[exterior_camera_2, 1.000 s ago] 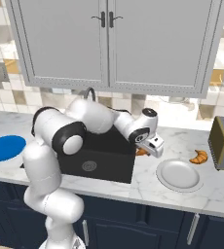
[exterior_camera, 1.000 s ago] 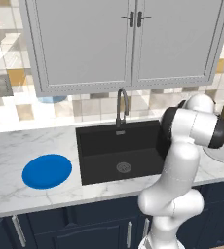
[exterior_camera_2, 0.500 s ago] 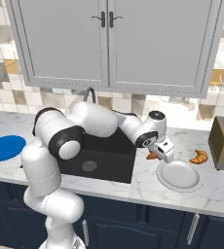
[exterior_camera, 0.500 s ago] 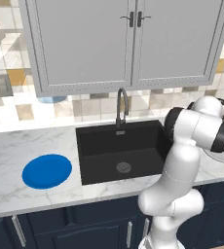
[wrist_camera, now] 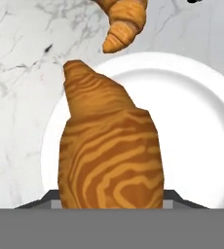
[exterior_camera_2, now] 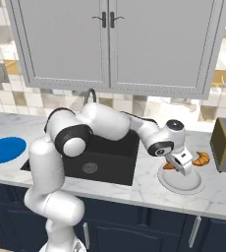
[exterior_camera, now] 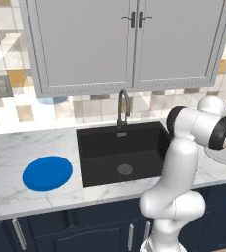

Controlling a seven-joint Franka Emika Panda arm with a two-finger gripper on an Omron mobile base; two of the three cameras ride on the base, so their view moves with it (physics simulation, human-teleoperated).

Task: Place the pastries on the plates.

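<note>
Left base view is showing the blue plate [exterior_camera: 47, 173] lying bare on the counter [exterior_camera: 16, 147] at nine o'clock of the sink [exterior_camera: 122, 152]. Right base view is showing the fingers [exterior_camera_2: 183, 166] hovering over the white plate [exterior_camera_2: 183, 182], a croissant [exterior_camera_2: 201, 158] waiting at two o'clock. Hand view is showing them pinching a pastry [wrist_camera: 109, 155] above it; neither is placed yet.
</note>
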